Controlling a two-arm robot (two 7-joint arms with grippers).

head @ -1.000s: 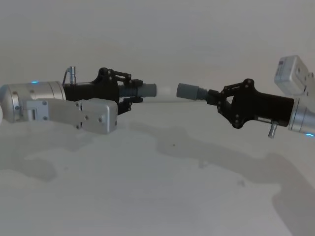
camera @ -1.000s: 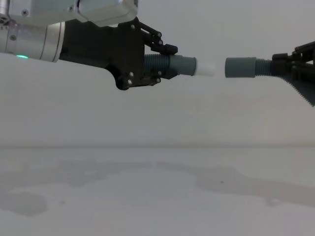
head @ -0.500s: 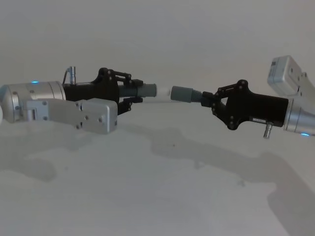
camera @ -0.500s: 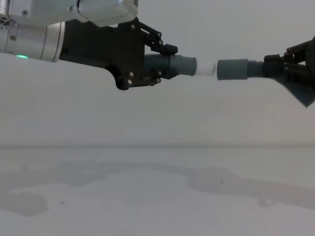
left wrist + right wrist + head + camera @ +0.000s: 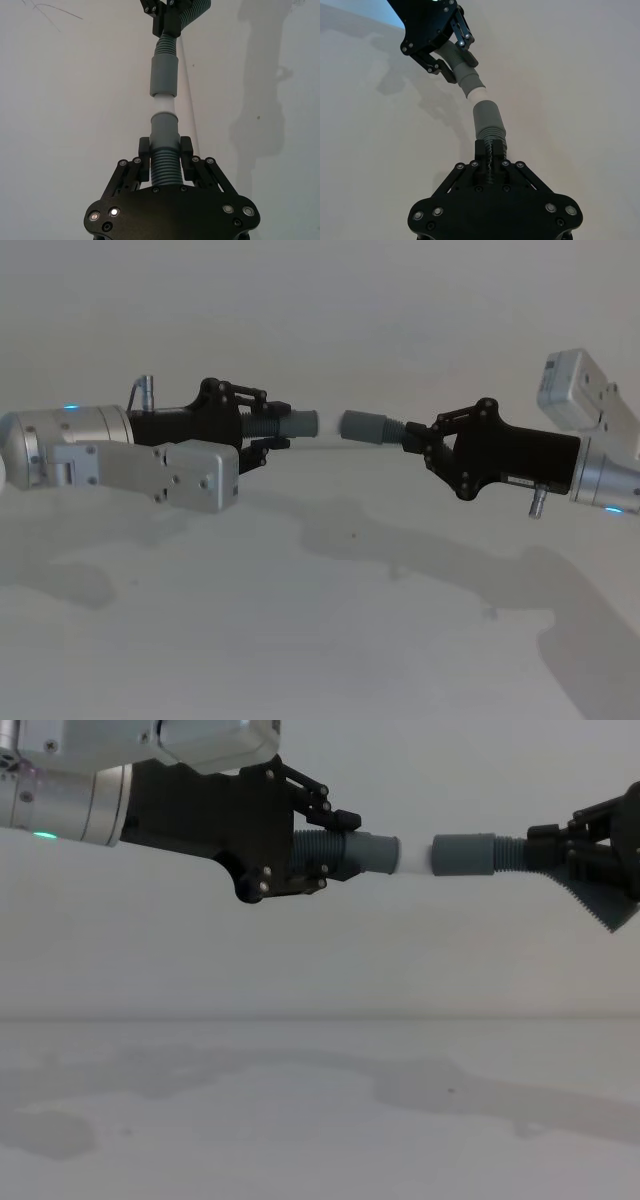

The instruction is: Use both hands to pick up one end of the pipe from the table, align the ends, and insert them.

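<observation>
Both pipe pieces hang in the air above the white table (image 5: 320,640), end to end. My left gripper (image 5: 268,430) is shut on the ribbed part of the left piece (image 5: 370,853), and that piece's white tip (image 5: 415,857) points right. My right gripper (image 5: 415,440) is shut on the ribs of the right piece (image 5: 465,855), with its grey cuff (image 5: 164,75) facing left. In the left wrist view the white tip (image 5: 163,104) reaches the mouth of that cuff, roughly in line. How deep it sits cannot be told.
The table (image 5: 320,1120) below bears only faint stains and the arms' shadows. A silver camera block (image 5: 160,472) hangs under my left wrist, and a white one (image 5: 575,390) rides above the right wrist.
My right gripper has moved left with its piece, closing the gap until the cuff meets the white tip. The left gripper has stayed still.
</observation>
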